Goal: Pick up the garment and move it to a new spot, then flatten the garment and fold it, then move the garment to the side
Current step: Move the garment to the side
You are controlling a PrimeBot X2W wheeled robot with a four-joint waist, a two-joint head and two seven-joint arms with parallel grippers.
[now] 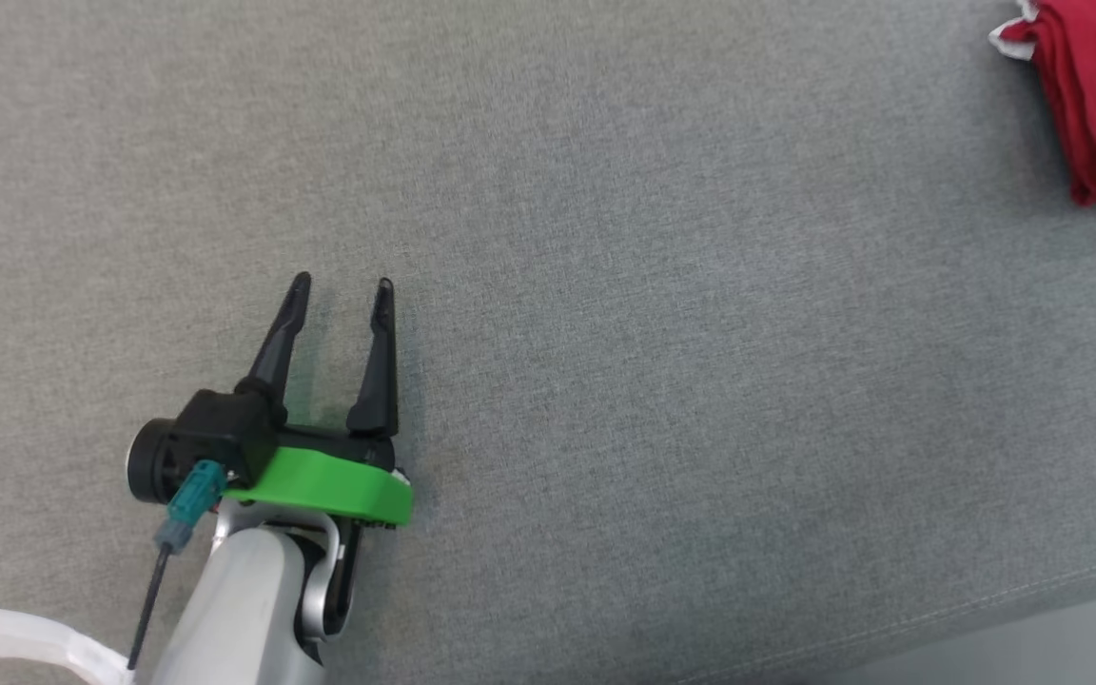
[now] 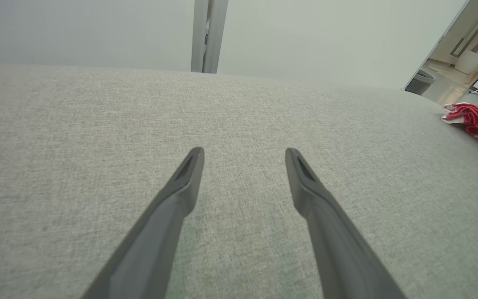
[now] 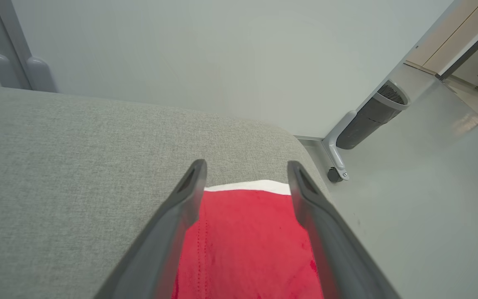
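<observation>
The garment [image 1: 1086,86] is a red bundle with white trim, lying at the far right corner of the grey upholstered surface [image 1: 700,333]. In the left wrist view the garment [image 2: 477,122] lies far off to the right. My left gripper [image 1: 343,282] rests low over bare grey fabric at the lower left, open and empty, its two fingers spread [image 2: 244,151]. My right gripper [image 3: 246,164] stands open just above the garment [image 3: 247,241], with red cloth and its white edge showing between the spread fingers. Nothing is pinched.
The cushion's front edge runs across the lower right, with pale floor [image 1: 1033,656] beyond it. A white strip [image 1: 34,642] lies by my left forearm. A dark bin stands on the floor by the white panel's grey wheeled foot, past the cushion's corner.
</observation>
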